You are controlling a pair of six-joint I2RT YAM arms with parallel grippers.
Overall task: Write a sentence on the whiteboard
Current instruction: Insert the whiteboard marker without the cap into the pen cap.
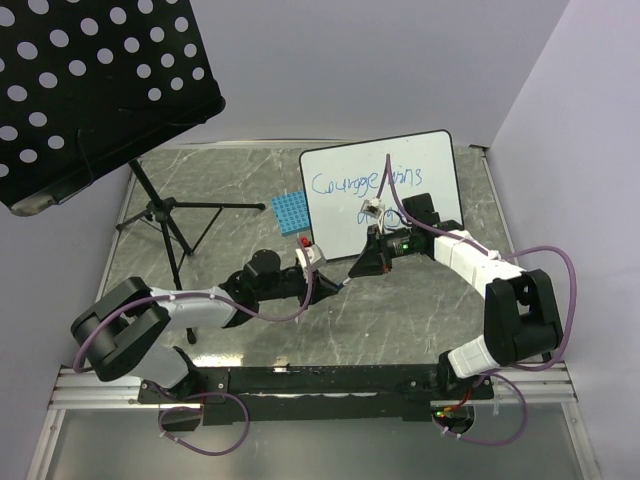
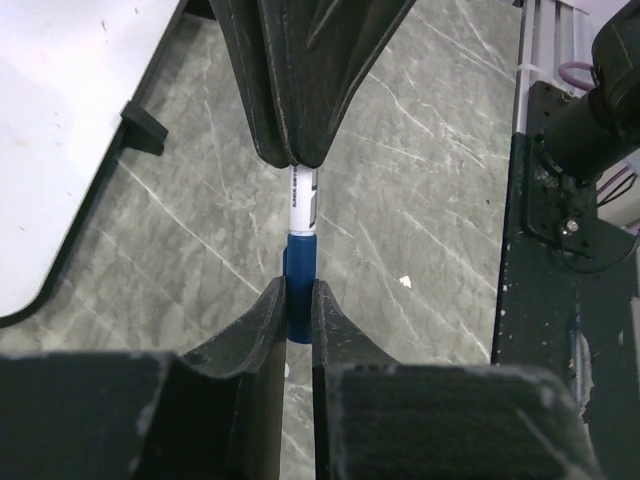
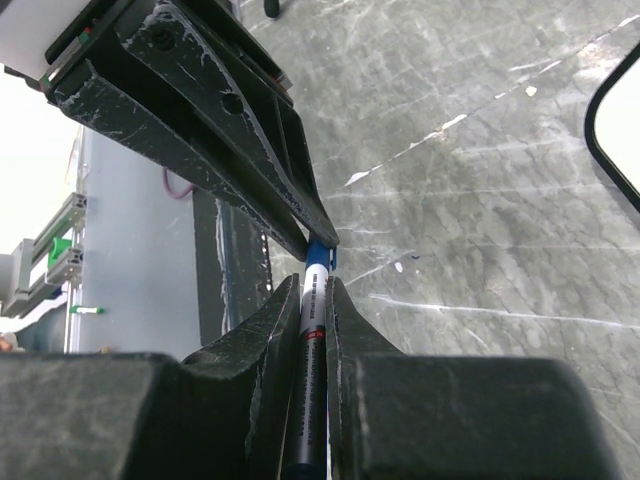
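Straight ahead of my left pincer (image 2: 300, 295), clamped on the cap (image 2: 300, 262), the marker (image 2: 303, 200) ran end-on into the tight grip of my right pincer (image 3: 313, 300), the written whiteboard (image 1: 335, 222) just beyond, nearer the right.

You've got one whiteboard (image 1: 335, 215), right of centre on the table. One sentence (image 1: 345, 184) on it, blue, in two lines; the second line is mostly hidden. One blue rack (image 1: 290, 212) sits just left of the board. One black perforated music stand (image 1: 90, 90), far left, on one tripod. Two arms: left arm (image 1: 190, 310) and right arm (image 1: 470, 255). Two grippers: left gripper (image 2: 300, 295) and right gripper (image 3: 315, 300). One marker (image 3: 312, 340), one blue cap (image 2: 301, 258). One table (image 1: 240, 180).
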